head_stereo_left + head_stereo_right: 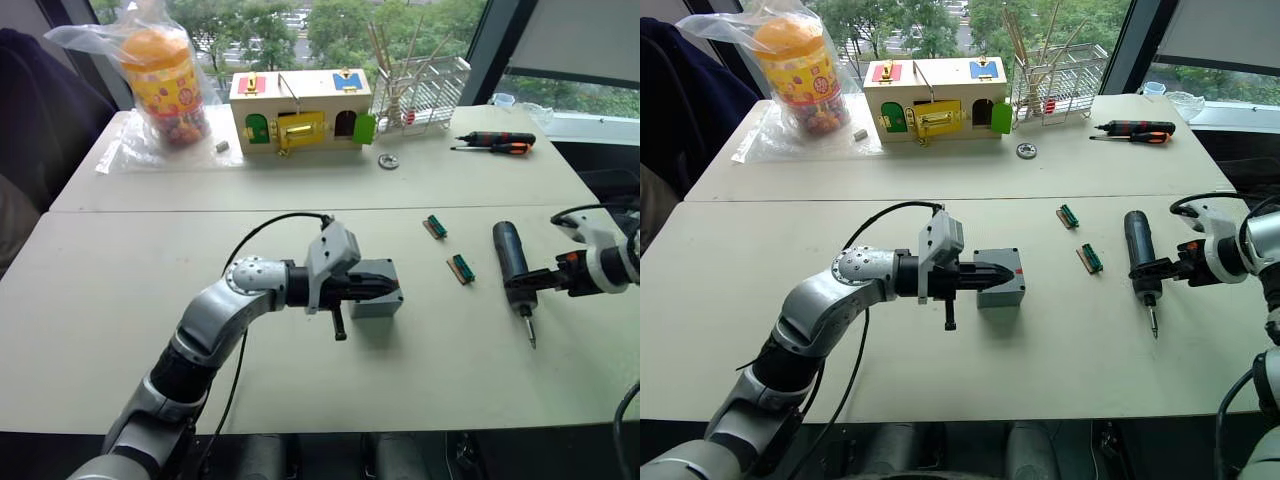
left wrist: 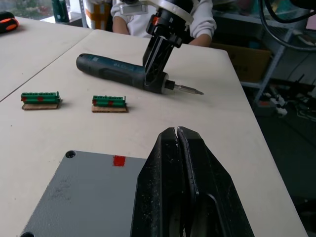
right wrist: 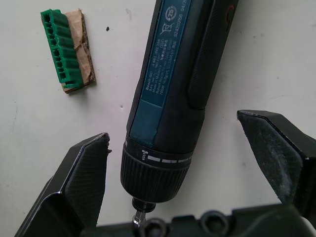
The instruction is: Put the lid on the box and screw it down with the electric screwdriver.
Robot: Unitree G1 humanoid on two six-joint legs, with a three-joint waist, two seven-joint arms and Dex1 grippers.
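The lid (image 2: pixel 84 192) is seated on the box (image 1: pixel 1000 288), centre of the head view, red mark facing away from the left arm. The left hand (image 2: pixel 178 136) hovers over the lid with its fingers pressed together, gripping nothing; it is not steadying it.

The electric screwdriver (image 1: pixel 514 262) lies flat on the counter (image 1: pixel 120 300) at centre right, bit (image 1: pixel 531 331) toward the lower edge of the frame. The right hand (image 3: pixel 177 163) straddles the tool just behind the chuck collar, fingers apart and not touching the body.

Step in hand: the pickup. Recommended: close squarely across the barrel, not the rotating collar, to prevent the tool rolling. Two green connector strips (image 1: pixel 448 248) lie just left of the tool; keep the lift clear of them. Maintain left-hand position above the lid.
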